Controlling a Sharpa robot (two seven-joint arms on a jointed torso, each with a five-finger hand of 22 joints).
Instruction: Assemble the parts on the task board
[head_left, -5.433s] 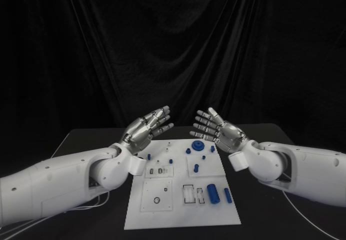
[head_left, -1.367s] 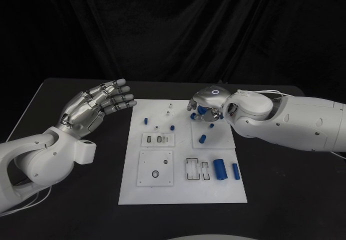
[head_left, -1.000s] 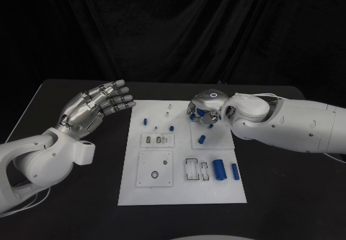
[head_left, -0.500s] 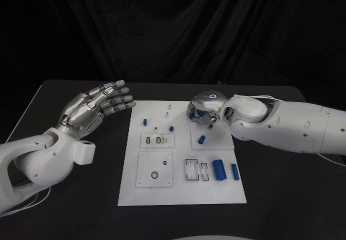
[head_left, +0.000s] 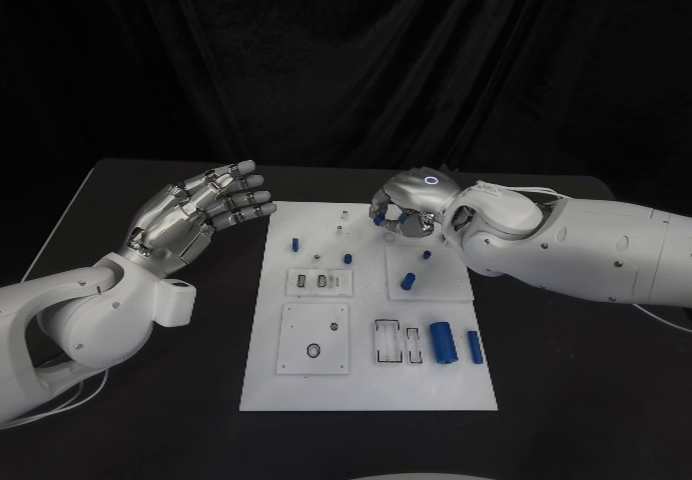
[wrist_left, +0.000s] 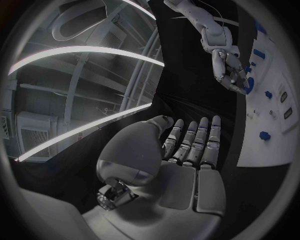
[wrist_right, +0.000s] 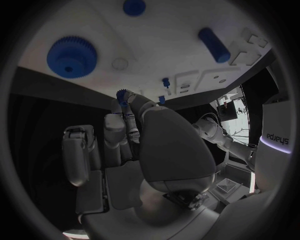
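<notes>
The white task board (head_left: 368, 385) lies mid-table. My right hand (head_left: 407, 208) hovers over its far right part, fingers curled, and pinches a small blue gear (wrist_right: 122, 94) at its fingertips. Below it on the board sit a large blue gear (wrist_right: 72, 56) and a blue peg (wrist_right: 214, 44). My left hand (head_left: 202, 214) is raised to the left of the board, fingers spread, holding nothing. The left wrist view shows its bare palm (wrist_left: 187, 170) and the right hand (wrist_left: 230, 74) over the board's far end.
Loose blue parts lie on the board: two small pegs (head_left: 296, 243) (head_left: 346, 257), a short piece (head_left: 408, 282), a thick cylinder (head_left: 443, 345) and a thinner one (head_left: 475, 347) near rectangular slots (head_left: 382, 342). Black table surrounds the board.
My right hand has come down toward the board and shifted slightly toward its far edge, taking a small blue piece with it. The left hand has moved sideways and down a little.
</notes>
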